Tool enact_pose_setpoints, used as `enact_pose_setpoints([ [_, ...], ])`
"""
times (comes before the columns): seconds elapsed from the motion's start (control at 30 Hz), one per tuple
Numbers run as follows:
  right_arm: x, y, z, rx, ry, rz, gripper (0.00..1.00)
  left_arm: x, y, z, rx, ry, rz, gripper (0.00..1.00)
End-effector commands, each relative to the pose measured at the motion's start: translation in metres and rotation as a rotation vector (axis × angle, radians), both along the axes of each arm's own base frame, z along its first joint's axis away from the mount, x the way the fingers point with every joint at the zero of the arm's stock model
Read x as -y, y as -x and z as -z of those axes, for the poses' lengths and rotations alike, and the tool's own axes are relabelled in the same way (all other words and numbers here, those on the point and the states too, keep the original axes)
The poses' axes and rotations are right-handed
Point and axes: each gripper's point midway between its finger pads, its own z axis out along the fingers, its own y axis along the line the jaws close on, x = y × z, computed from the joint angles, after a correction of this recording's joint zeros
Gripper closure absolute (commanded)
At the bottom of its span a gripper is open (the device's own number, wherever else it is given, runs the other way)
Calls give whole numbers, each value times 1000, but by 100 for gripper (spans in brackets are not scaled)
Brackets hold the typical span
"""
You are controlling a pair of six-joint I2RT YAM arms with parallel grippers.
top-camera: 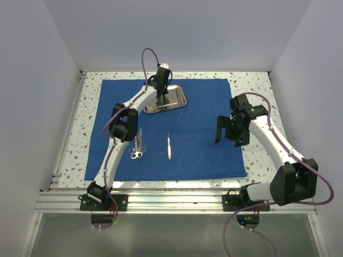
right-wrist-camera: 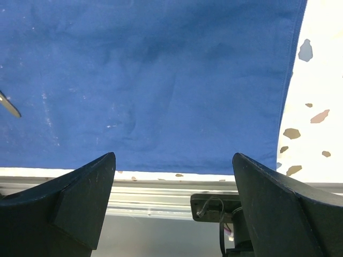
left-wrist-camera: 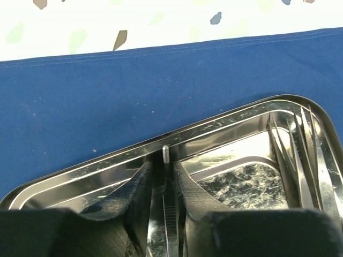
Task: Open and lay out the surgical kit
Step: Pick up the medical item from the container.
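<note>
The royal-blue cloth (top-camera: 198,144) lies spread flat on the table. The steel tray (top-camera: 179,96) stands on its far middle. My left gripper (top-camera: 162,99) is down inside the tray (left-wrist-camera: 80,174), and its fingers (left-wrist-camera: 140,184) are closing on a slim silver instrument with a ribbed grip (left-wrist-camera: 166,155). More slim instruments (left-wrist-camera: 305,155) lie along the tray's right wall. Silver scissors (top-camera: 138,147) and a slim straight instrument (top-camera: 169,145) lie on the cloth in front. My right gripper (top-camera: 225,131) is open and empty above the cloth's right part (right-wrist-camera: 161,80).
The speckled tabletop (top-camera: 257,85) shows around the cloth. An aluminium rail (top-camera: 177,201) runs along the near edge, also seen in the right wrist view (right-wrist-camera: 150,193). White walls close in the left, right and back. An instrument tip (right-wrist-camera: 8,104) shows at the far left.
</note>
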Motion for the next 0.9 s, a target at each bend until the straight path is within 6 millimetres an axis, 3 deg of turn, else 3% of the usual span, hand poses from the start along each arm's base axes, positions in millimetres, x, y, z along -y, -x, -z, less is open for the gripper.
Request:
enact_pose_setpoints([
  [0.0,-6,-4,-8,39,-41,-1,5,-43,59,80,-315,-107,-7,77],
  [0.3,-9,-7,-8,45,-59,6,5,-36,68,92,-372,-67,4,89],
  [0.4,-10,-7,-8,49,-63,10,5,-36,72,98,-395,-74,11,99],
  [0.57,-13,-8,-7,50,-76,14,5,-31,77,102,-420,-53,36,100],
  [0.67,-14,-9,-6,52,-87,17,5,-22,72,90,-397,-13,67,100],
  [0.87,-18,-12,-10,71,-110,14,5,-6,47,26,-282,136,95,100],
])
